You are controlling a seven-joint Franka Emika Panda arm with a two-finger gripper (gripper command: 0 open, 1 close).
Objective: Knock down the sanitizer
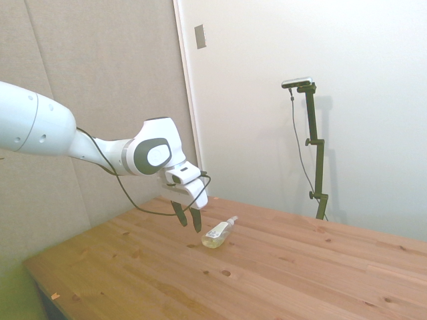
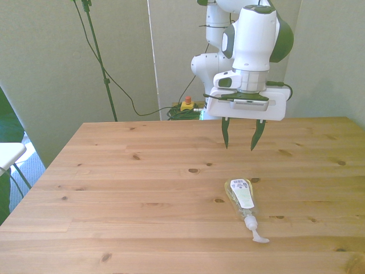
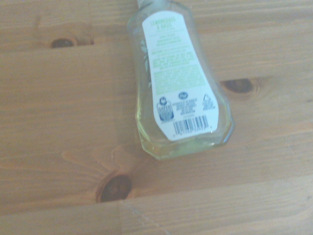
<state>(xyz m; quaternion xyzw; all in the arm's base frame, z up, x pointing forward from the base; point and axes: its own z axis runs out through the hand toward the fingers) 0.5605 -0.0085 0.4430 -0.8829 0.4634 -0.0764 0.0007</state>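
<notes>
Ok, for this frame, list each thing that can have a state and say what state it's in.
sanitizer: lying flat on its side on the table, label up, pump nozzle pointing away from the arm, nothing touching it.
gripper: open, empty, hanging above the table just behind the bottle's base, fingers pointing down.
table: wooden, bare apart from the bottle.

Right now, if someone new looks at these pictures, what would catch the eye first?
First the sanitizer, lying flat on its side on the wooden table, label up, its white pump nozzle pointing toward the near edge in the front view. Next the white arm's pincer, open and empty, hanging just above the table, behind the bottle's base.
</notes>
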